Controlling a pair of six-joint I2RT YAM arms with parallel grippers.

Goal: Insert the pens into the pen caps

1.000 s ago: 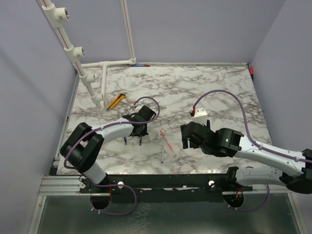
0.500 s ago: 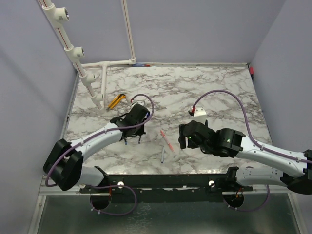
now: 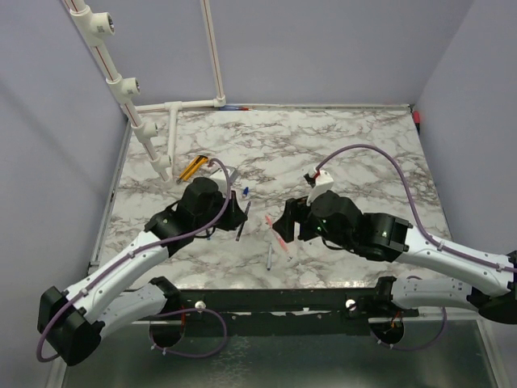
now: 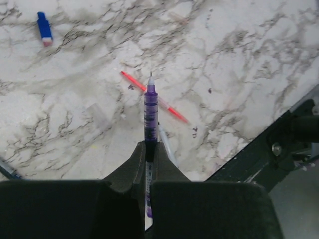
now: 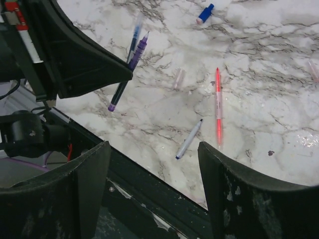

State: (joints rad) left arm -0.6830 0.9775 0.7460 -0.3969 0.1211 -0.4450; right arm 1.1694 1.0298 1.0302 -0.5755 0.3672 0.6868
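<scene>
Left wrist camera has the best of it: the left claw (image 4: 149, 147) is clamped on the dark violet pen (image 4: 150, 107). The barrel is squeezed between its fingers and the writing tip sticks out ahead, I'd guess so a cap can be slid onto that free end. The right claw (image 5: 154, 149) stands wide with nothing in it, probably waiting to take the pen from the left claw.

By my count there are three pens for sure. One is held; the red pen (image 5: 218, 107) and the whitish pen (image 5: 189, 139) lie loose just ahead of the right claw. A bluish stick (image 5: 135, 32) beyond the held pen may be a fourth. For caps, I see one blue cap (image 5: 204, 13) well ahead of the right claw. A clear sleeve (image 5: 178, 77) lying nearer could be another.
</scene>
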